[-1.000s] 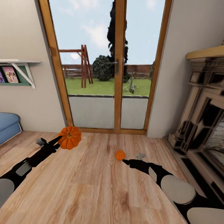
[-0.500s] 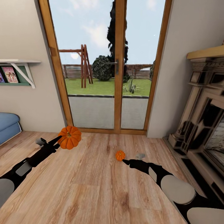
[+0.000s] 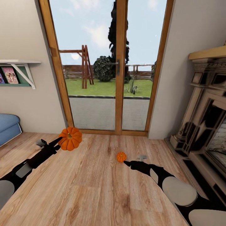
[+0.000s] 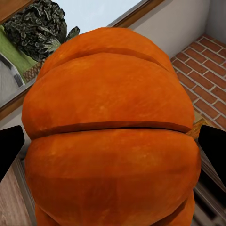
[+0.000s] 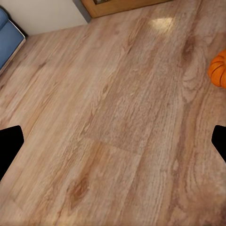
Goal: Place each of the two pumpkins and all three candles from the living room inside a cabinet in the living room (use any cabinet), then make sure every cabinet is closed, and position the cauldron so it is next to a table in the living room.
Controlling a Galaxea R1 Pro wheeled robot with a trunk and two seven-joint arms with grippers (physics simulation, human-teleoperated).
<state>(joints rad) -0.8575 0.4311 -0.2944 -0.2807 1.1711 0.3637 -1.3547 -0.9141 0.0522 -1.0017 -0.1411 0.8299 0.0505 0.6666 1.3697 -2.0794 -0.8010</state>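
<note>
My left gripper (image 3: 60,140) is shut on an orange ribbed pumpkin (image 3: 71,139) and holds it above the wooden floor, in front of the glass door. In the left wrist view this pumpkin (image 4: 113,136) sits between the two black fingertips (image 4: 9,148). A second, smaller-looking pumpkin (image 3: 121,156) rests on the floor, just beyond my right gripper (image 3: 127,163). The right gripper (image 5: 113,146) is open over bare floorboards, and that pumpkin (image 5: 219,68) lies off to one side of it, untouched. The candles, cabinet and cauldron are out of view.
A wood-framed glass patio door (image 3: 118,94) stands straight ahead. A brick-and-stone fireplace (image 3: 204,125) lines the right wall. A blue sofa (image 3: 8,127) and a wall shelf (image 3: 17,67) with books are on the left. Wooden floor (image 3: 94,188) stretches between them.
</note>
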